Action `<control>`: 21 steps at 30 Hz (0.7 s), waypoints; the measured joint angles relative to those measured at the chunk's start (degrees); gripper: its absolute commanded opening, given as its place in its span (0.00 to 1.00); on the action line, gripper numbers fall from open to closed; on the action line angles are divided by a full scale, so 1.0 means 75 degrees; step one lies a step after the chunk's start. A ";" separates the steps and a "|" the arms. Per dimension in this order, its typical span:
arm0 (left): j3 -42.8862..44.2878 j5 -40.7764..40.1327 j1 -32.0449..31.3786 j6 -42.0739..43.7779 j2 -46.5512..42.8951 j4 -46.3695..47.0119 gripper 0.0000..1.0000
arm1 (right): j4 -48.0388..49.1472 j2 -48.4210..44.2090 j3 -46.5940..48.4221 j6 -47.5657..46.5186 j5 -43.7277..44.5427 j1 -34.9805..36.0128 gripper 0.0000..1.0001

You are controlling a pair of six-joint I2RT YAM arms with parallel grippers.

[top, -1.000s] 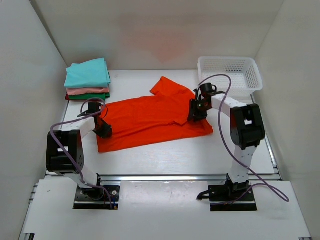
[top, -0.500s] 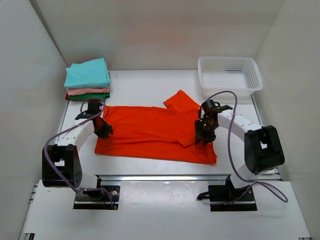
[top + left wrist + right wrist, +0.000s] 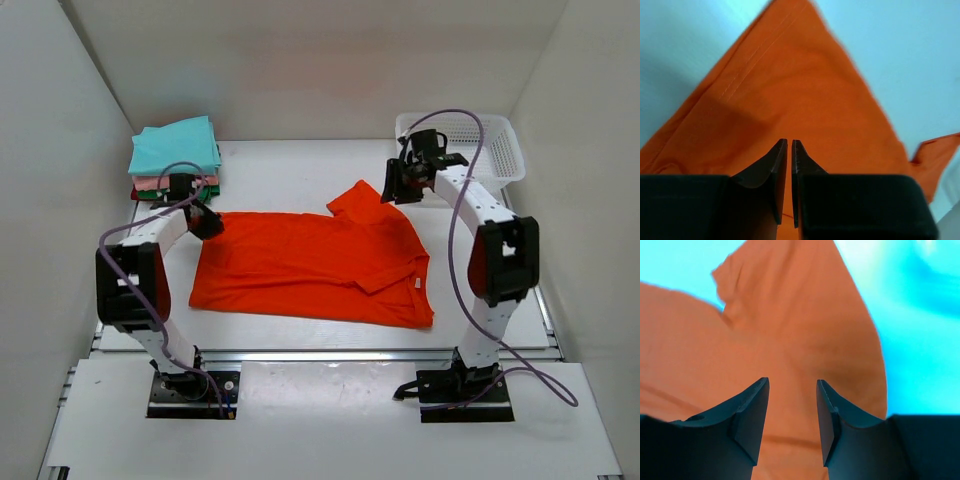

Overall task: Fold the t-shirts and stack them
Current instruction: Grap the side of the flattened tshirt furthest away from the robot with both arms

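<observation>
Along the orange t-shirt's [image 3: 300,265] far edge, the left gripper [image 3: 791,142] looks pressed together, any pinch unclear, while the right gripper [image 3: 792,382] hangs spread.

Left gripper [image 3: 790,143], dark fingers a thin slit apart, over orange-red t-shirt [image 3: 790,85]. Beyond the gripper, the cloth narrows to a corner on pale table [image 3: 900,55].

Bright, even light; blurry wrist views
</observation>
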 measured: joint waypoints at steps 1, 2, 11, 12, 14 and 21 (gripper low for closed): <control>-0.0140 0.0047 -0.0061 -0.0003 0.0221 0.0061 0.23 | 0.0070 0.0393 0.0286 -0.0052 0.0000 0.0003 0.41; -0.0242 0.0085 -0.0117 -0.0003 0.0393 0.0096 0.25 | 0.0119 0.0769 0.0577 -0.0099 0.0003 0.0015 0.41; 0.0350 0.0032 -0.0026 0.0469 0.0749 0.0306 0.45 | 0.0323 0.2853 0.2806 -0.0440 0.0274 0.0178 0.66; 0.0551 -0.0003 0.0058 0.0562 0.0819 0.0329 0.47 | 0.0341 0.3045 0.3054 -0.0460 0.0321 0.0198 0.66; 0.0845 -0.0058 0.0175 0.0755 0.1017 0.0396 0.51 | 0.0361 0.3389 0.3465 -0.0484 0.0402 0.0236 0.66; 0.1877 -0.0469 0.0309 0.1116 0.2282 0.0195 0.55 | 0.0277 0.4130 0.3756 -0.0484 0.0720 0.0411 0.66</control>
